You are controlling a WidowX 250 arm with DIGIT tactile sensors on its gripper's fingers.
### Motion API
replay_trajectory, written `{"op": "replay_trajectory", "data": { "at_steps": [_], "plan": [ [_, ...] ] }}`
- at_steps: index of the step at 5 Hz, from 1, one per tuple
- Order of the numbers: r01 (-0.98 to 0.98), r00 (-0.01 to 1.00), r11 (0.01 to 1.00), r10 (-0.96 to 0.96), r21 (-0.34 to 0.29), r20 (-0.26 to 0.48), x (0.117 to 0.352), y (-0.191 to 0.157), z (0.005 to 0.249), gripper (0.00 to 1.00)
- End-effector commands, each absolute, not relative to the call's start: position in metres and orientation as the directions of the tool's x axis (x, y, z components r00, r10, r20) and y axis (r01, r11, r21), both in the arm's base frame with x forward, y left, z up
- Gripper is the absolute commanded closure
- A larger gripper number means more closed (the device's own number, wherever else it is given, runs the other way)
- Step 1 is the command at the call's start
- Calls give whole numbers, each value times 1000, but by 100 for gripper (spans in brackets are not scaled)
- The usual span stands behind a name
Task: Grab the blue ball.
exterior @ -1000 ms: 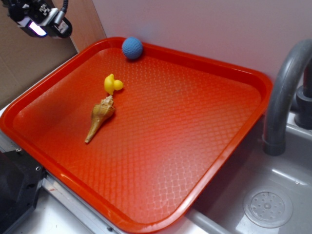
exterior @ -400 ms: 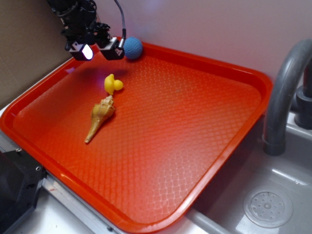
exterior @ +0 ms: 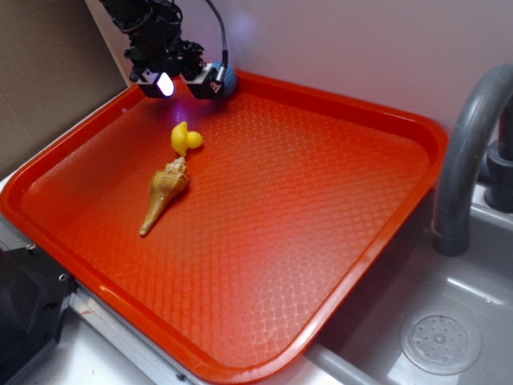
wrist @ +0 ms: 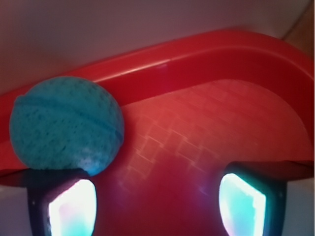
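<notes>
The blue ball (exterior: 228,79) rests in the far corner of the red tray (exterior: 321,200), against its back rim, mostly hidden behind my gripper in the exterior view. My gripper (exterior: 186,84) hovers just left of the ball, jaws open and empty. In the wrist view the ball (wrist: 66,125) fills the upper left, just beyond my left fingertip (wrist: 71,209). The right fingertip (wrist: 243,206) is wide apart from it, with bare tray floor between them. The gripper (wrist: 157,206) holds nothing.
A yellow rubber duck (exterior: 186,139) and a tan spiral seashell (exterior: 164,192) lie on the tray's left part, in front of the gripper. A grey faucet (exterior: 469,152) and a sink with a drain (exterior: 439,341) are at the right. A white wall stands behind the tray.
My gripper has come in from the upper left and moved right and down toward the ball, now covering most of it in the exterior view. The ball, duck and shell have not moved.
</notes>
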State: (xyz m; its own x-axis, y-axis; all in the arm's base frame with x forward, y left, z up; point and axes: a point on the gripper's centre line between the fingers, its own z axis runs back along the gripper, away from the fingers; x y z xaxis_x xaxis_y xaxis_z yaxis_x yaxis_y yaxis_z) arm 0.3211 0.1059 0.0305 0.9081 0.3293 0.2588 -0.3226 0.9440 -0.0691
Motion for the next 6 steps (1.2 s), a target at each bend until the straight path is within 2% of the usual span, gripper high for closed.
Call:
{"op": "replay_trajectory", "data": {
  "at_steps": [1,2,3,5,6],
  "plan": [
    [-121,935,987,149,-104,323,320,75,44,0],
    [-36,938,998,52,-53,343,304,54,55,0],
    [-14,932,999,30,-46,361,298,48,62,0],
    [-25,926,996,54,-83,373,313,57,50,0],
    [17,926,996,19,-91,377,318,50,41,0]
  ]
}}
